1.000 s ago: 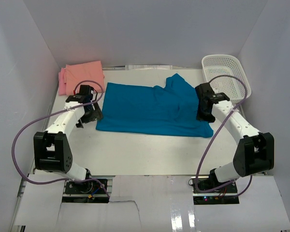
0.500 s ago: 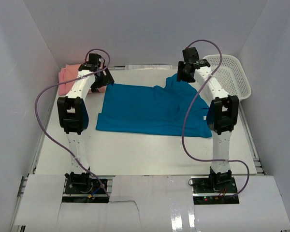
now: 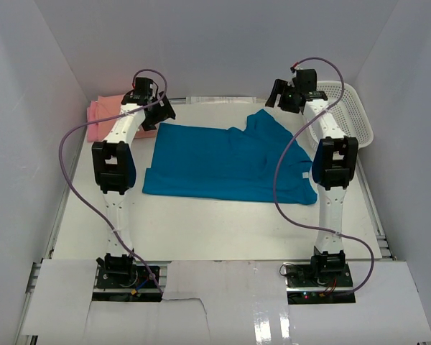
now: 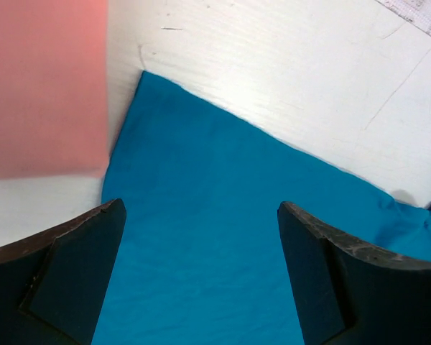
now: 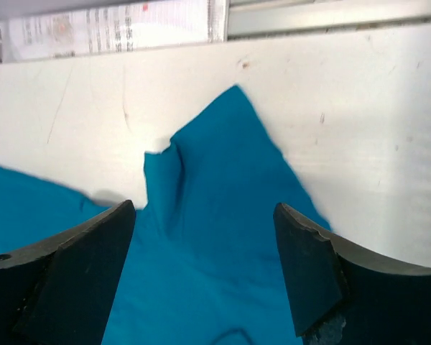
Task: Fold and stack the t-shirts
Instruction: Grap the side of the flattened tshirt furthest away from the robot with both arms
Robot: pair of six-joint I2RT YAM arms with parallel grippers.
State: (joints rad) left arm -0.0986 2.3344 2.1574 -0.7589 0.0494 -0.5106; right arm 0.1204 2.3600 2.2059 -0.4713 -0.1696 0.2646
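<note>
Teal t-shirt [image 3: 230,162] spread flat frame centre, rumpled sleeve upper right; salmon t-shirt [image 3: 108,111] folded upper left; left gripper [image 4: 201,212], right gripper [image 5: 203,208] both gaping, empty.

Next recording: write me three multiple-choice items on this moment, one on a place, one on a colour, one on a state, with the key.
1. Where is the white plastic mesh basket? A. Near edge. B. The white table's far right corner. C. Far left corner.
2. What colour is the soft cloth t-shirt spread out mid-table? A. Pink. B. White. C. Teal-blue.
3. How do the left gripper and right gripper stand? A. Both open, empty. B. Both shut on cloth. C. Only the left open.
Key: B, it sits far right in the top view; C, every view shows teal-blue cloth; A, both wrist views show jaws apart, gripping nothing.
</note>
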